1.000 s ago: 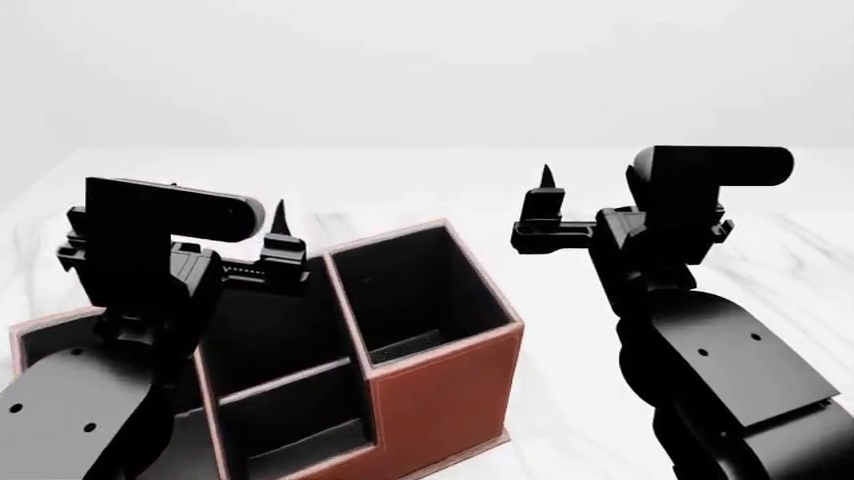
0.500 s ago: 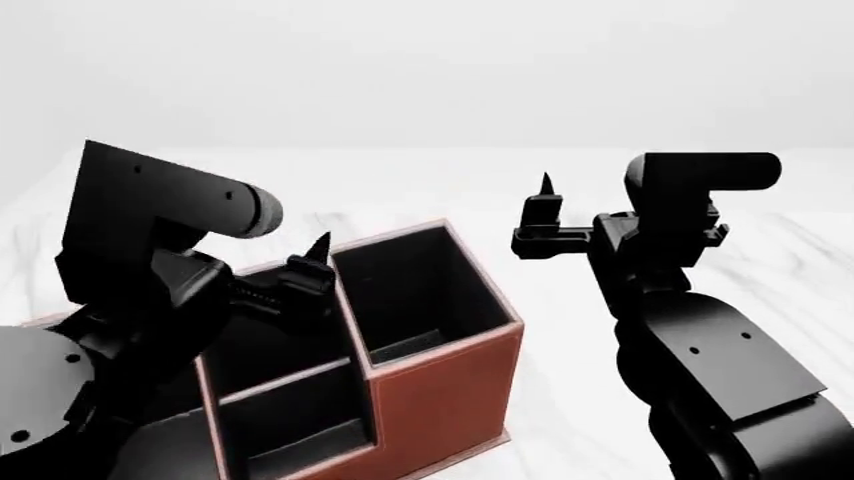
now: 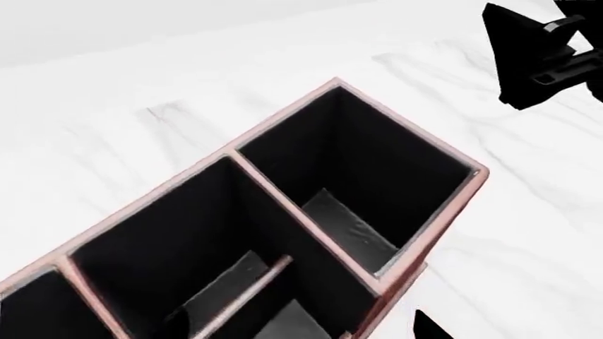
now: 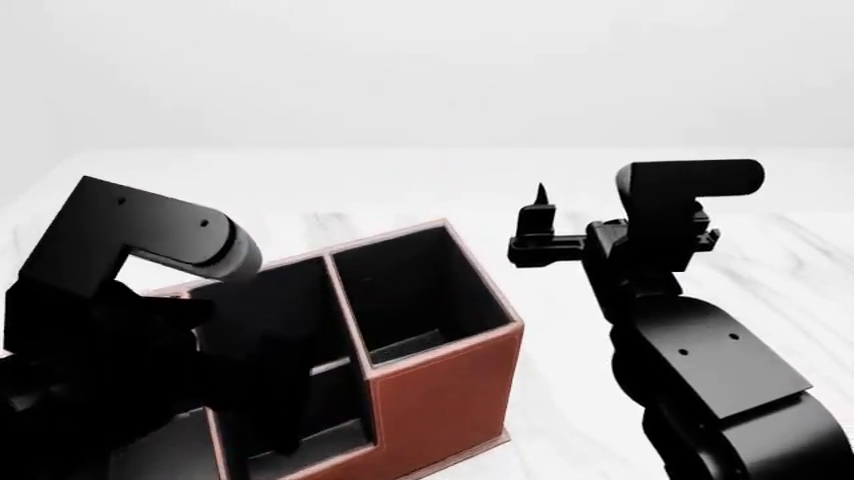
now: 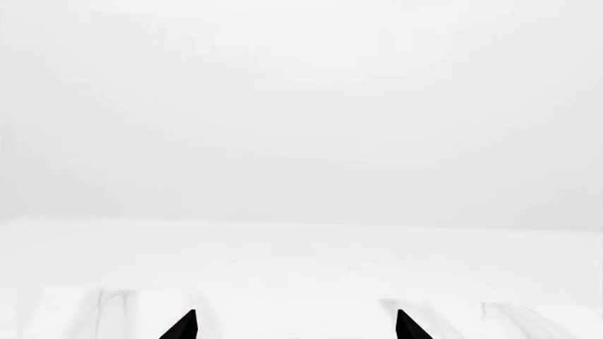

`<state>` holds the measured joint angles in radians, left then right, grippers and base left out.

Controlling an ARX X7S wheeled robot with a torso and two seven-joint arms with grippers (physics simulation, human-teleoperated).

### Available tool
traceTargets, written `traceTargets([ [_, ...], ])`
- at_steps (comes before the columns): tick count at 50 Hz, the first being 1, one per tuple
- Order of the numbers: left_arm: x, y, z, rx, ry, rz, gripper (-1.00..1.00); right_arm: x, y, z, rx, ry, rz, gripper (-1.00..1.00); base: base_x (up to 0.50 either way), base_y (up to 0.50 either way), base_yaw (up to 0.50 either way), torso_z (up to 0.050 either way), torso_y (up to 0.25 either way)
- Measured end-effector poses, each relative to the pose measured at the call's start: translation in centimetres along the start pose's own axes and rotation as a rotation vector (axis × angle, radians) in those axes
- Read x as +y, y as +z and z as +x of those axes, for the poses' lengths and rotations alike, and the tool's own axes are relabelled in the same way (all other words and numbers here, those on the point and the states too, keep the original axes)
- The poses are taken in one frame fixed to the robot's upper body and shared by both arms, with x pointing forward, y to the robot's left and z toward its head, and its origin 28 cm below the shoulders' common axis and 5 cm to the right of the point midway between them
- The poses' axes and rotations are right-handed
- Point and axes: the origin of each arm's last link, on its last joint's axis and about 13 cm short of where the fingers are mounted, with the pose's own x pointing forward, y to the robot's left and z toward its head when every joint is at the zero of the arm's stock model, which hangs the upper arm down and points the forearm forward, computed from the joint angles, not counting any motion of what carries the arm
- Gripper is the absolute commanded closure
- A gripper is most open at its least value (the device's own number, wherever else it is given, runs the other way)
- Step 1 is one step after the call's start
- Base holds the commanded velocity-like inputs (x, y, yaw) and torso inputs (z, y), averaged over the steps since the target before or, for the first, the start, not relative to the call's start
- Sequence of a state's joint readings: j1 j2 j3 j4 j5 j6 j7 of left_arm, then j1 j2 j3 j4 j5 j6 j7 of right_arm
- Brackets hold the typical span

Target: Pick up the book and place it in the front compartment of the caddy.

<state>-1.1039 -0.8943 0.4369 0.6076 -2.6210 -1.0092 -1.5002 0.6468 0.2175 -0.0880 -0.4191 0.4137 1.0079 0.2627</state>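
Since the earlier frame, the left arm (image 4: 127, 330) has swung down and near, now covering the caddy's (image 4: 441, 385) left cells; its left pincer is hidden, so its opening cannot be determined. Reddish-brown leather-look walls with pale trim enclose black-lined rectangular cells. The front compartment (image 3: 183, 233) holds no book; the book is not visible anywhere. Farther right, the right pincer (image 5: 294, 326) hangs over the white marbled surface (image 4: 561, 190), tips spread, holding nothing.
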Motion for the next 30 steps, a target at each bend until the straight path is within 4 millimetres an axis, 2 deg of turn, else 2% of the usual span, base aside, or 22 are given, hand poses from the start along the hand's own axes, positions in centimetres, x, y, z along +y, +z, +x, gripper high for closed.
traceTargets([
  [11,-1.1,0.0,-1.2,0.137,-0.035,-0.075,-1.0,0.2,-0.3,0.1,0.01,0.004,-0.012,-1.0,0.0,0.0,0.0,0.0,0.0],
  [30,-2.3,-1.6,-2.3,0.371,-0.029,-0.157,-1.0,0.3,-0.7,0.3,0.024,0.004,-0.02,-1.0,0.0,0.0,0.0,0.0,0.0],
])
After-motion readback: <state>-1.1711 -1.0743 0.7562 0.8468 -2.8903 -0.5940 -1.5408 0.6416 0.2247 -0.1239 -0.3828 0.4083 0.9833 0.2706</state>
